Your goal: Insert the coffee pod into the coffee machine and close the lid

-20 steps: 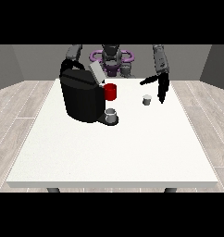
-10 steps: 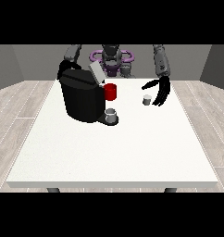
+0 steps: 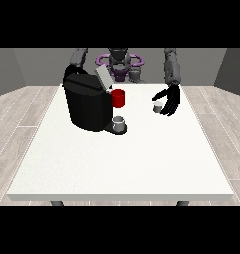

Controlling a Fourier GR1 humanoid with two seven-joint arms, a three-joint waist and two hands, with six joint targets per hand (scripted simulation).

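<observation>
hand cupped beside the pod

the black hand at the view's right [image 3: 169,100] hung with fingers spread and curved, holding nothing. the small grey coffee pod [image 3: 156,108] stood on the white table [image 3: 122,158] just beside its fingertips. well away stood the black coffee machine [image 3: 87,101], lid [image 3: 103,78] raised.

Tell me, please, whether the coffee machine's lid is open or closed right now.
Open: the grey lid stands tilted up above the black coffee machine, not lying flat on its top.

Coffee pod [image 3: 156,107] right of coffee machine [image 3: 89,102]
</observation>
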